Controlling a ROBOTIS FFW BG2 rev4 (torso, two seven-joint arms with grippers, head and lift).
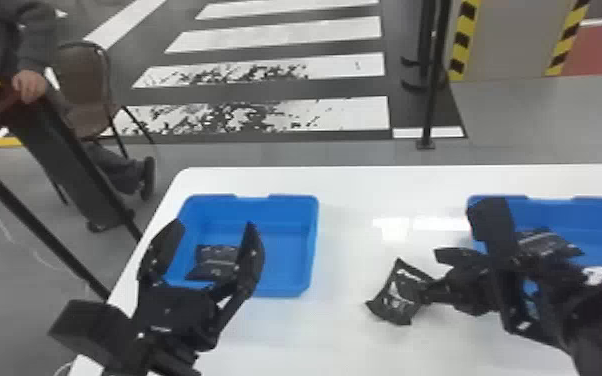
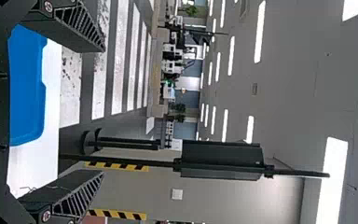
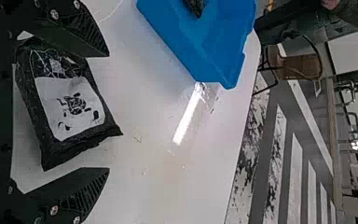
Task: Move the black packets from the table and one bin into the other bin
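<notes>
We log white tbl (image 1: 355, 335), blue L bin (image 1: 255, 211) & R bin (image 1: 590, 211) on it. R gripper (image 1: 422, 273) angled L btwn bins, fingers spread around blk packet (image 1: 390, 302); can't tell if packet touches tbl. L gripper (image 1: 214, 227) points fwd over L bin, fingers wide apart. L-bin packet (image 1: 215, 254), R-bin packet (image 1: 547, 242) inside resp. bins.

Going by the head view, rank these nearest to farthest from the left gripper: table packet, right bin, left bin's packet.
From the left gripper:
1. Left bin's packet: just beyond the fingers, inside the left bin.
2. Table packet: off to the right, at the right gripper.
3. Right bin: farthest right.
</notes>
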